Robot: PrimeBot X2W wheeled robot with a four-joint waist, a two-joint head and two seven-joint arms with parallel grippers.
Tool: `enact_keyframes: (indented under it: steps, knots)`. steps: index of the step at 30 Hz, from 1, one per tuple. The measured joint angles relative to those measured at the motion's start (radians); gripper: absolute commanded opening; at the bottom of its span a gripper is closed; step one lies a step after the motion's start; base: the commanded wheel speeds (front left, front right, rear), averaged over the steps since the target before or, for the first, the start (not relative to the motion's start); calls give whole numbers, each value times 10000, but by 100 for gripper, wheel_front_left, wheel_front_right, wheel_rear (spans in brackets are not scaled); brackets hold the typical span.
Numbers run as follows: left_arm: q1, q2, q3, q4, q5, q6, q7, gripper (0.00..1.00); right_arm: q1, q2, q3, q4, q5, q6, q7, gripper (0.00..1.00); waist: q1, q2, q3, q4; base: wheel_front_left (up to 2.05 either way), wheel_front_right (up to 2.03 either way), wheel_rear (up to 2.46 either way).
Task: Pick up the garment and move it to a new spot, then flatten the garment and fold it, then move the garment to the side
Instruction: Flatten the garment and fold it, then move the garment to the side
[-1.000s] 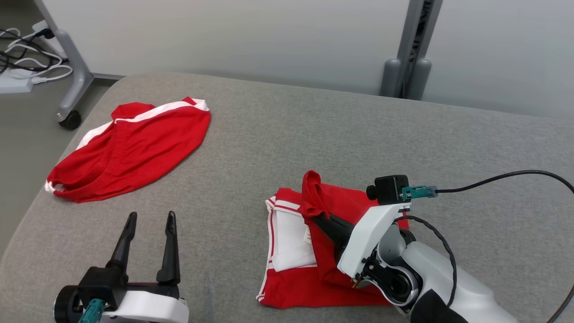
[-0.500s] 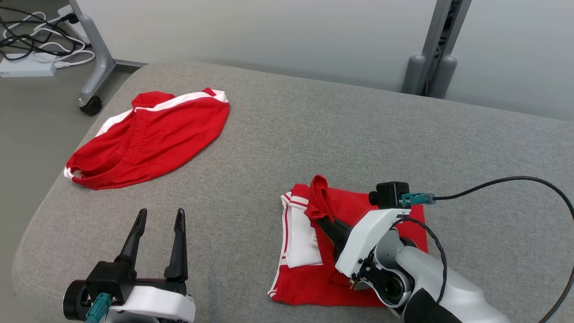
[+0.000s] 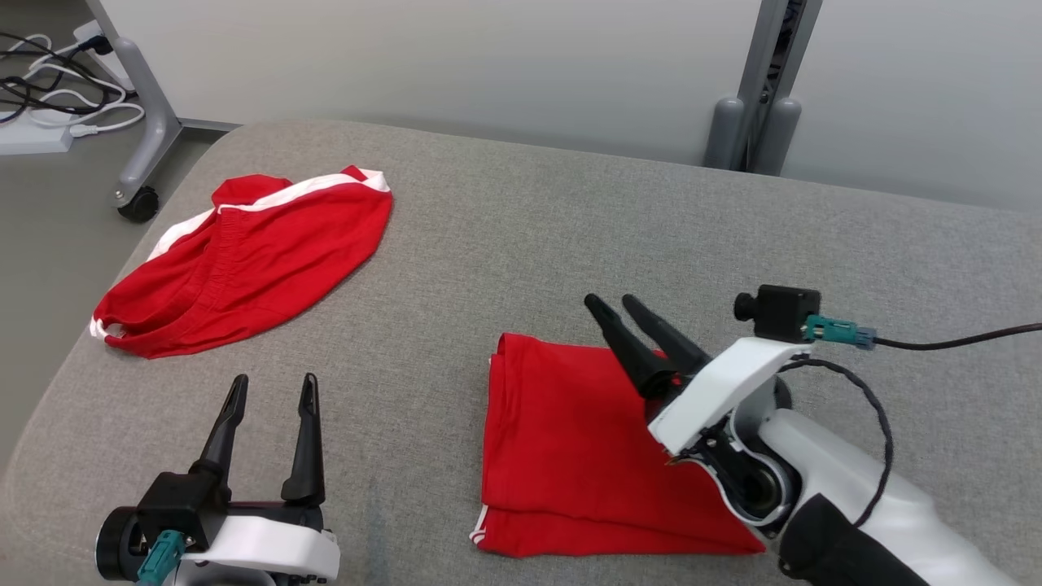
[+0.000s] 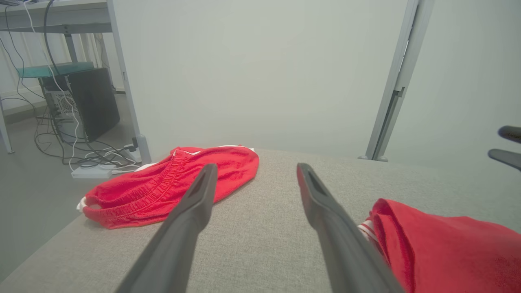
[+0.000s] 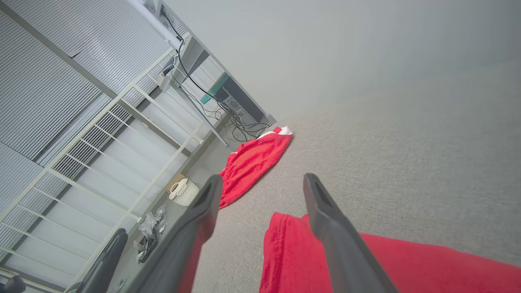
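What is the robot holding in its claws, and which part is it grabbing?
Nothing. The right gripper is open over the folded red garment, not gripping it, and the left gripper is open and empty.

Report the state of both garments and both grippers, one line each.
folded garment: folded into a flat rectangle, lying on the grey surface, held by nothing.
red shorts: unfolded, rumpled, lying near the surface's far left corner.
left gripper: open, empty, clear of both garments.
right gripper: open, empty, poised over the folded garment's far edge.
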Motion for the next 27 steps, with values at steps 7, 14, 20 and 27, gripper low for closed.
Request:
enact_keyframes:
  steps: [7, 14, 20, 27]
  knots:
    - [13, 0, 165, -136, 90, -73, 0, 100, 212, -1237, -280, -307, -1588, 0, -491, 100, 0, 0, 4, -171, 0, 0, 0]
    - [89, 2, 257, -228, 157, -100, -2, 100, 1144, -1567, -863, 309, -2326, 0, -514, 100, 1, 0, -38, -277, 0, 0, 0]
    - [132, 2, 360, -221, 242, -75, 0, 100, 1147, -1852, -564, 725, -1998, 0, 1078, 100, 0, 0, -84, -390, 0, 0, 0]
    - [132, 2, 460, -174, 376, -69, -2, 100, 730, -2069, -554, 1095, -849, 0, 3593, 100, 0, 0, -174, -432, 0, 0, 0]
